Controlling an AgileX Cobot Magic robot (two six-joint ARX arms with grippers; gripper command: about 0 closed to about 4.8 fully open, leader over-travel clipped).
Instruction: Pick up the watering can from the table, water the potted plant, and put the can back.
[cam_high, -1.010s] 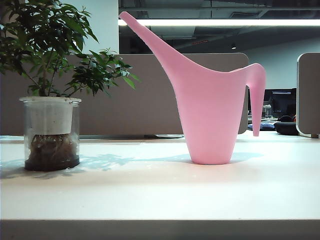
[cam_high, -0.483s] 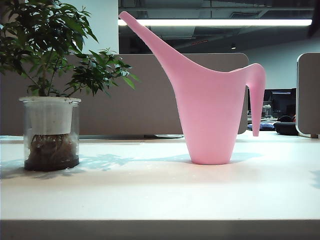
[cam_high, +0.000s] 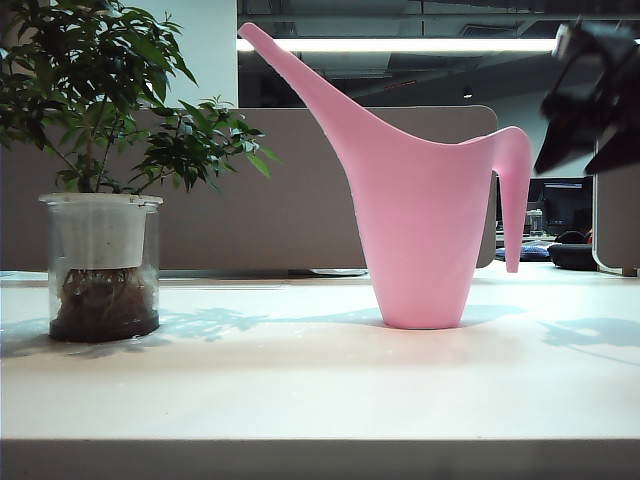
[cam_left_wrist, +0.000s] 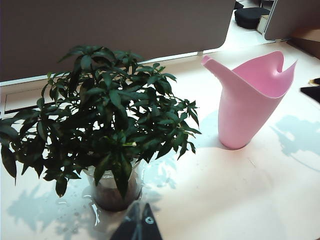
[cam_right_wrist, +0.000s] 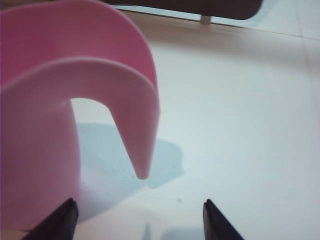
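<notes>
The pink watering can (cam_high: 420, 220) stands upright on the cream table (cam_high: 300, 390), spout toward the potted plant (cam_high: 100, 100) in its clear pot (cam_high: 103, 270) at the left. My right gripper (cam_high: 575, 150) hangs in the air at the upper right, just beyond the can's curved handle (cam_high: 512, 190). In the right wrist view the right gripper (cam_right_wrist: 141, 216) is open, with the handle (cam_right_wrist: 135, 120) ahead of it and nothing between the fingers. My left gripper (cam_left_wrist: 139, 224) is shut and empty, above the table next to the plant (cam_left_wrist: 105, 120); the can (cam_left_wrist: 250, 100) stands beyond.
Grey-beige partition panels (cam_high: 300, 190) run behind the table, with another one (cam_high: 617, 190) at the far right. A black object (cam_high: 572, 255) lies beyond the back edge. Water drops (cam_left_wrist: 75, 220) wet the table round the pot.
My right gripper has come down into the exterior view at the upper right, near the can's handle, and its shadow now falls on the table's right side. Can and plant have not moved.
</notes>
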